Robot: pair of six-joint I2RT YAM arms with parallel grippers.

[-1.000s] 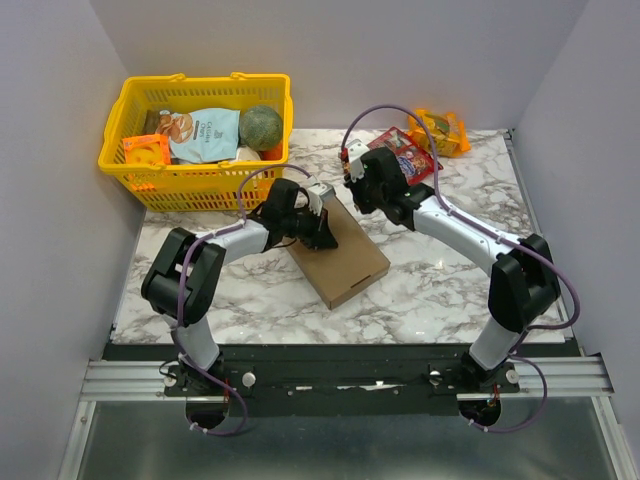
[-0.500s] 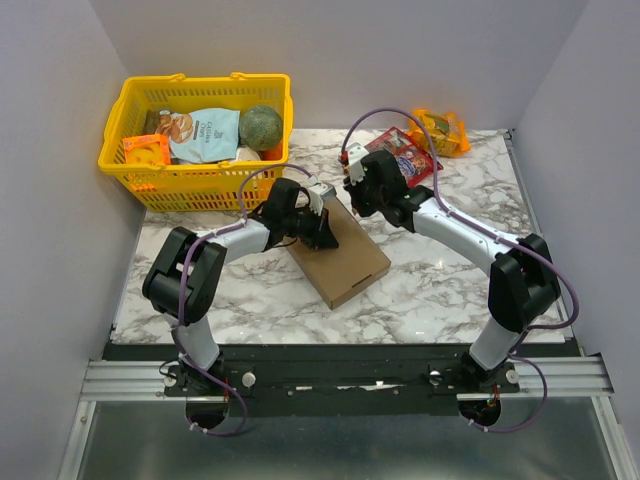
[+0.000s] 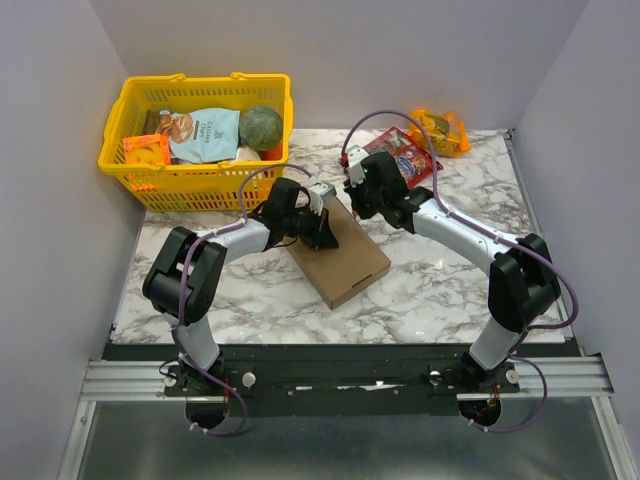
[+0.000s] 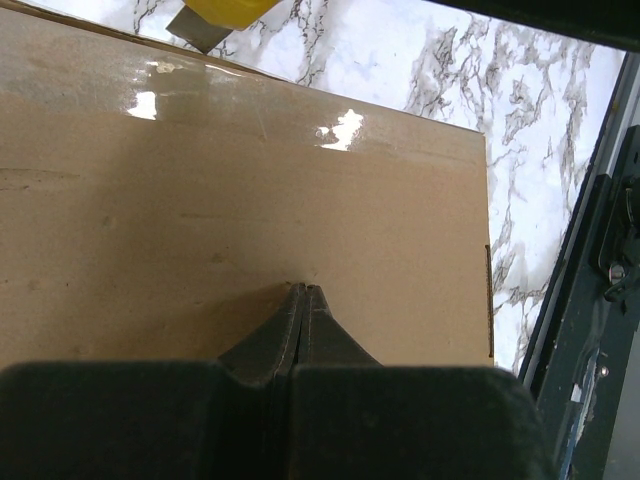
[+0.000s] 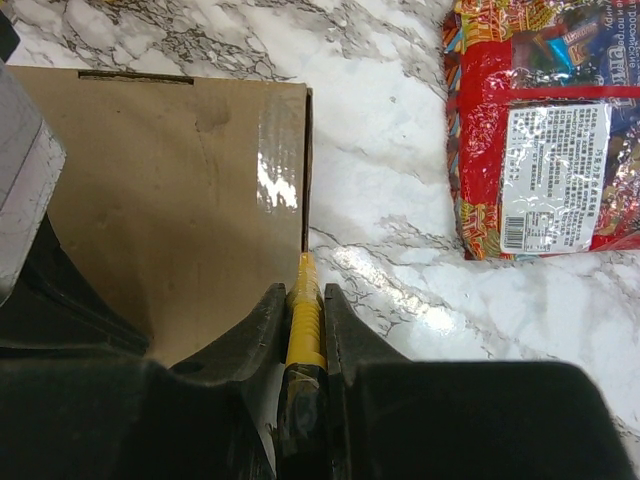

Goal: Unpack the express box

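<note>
1. Your box (image 3: 350,262) lies closed and taped at the table's centre.
2. Your left gripper (image 4: 304,292), fully closed and empty, presses the lid at 11 o'clock, probably to steady it.
3. Your right gripper (image 5: 303,292), bent low at 1 o'clock, pinches a yellow tool (image 5: 305,330) against the box edge, probably for the tape.

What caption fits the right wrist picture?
Right gripper pinches a yellow tool at the express box edge, red snack packet nearby.

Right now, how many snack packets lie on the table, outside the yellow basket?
2. The red packet lies at the far side, right of centre. The orange packet lies just behind it, to the right. Others may be hidden from the camera.
</note>
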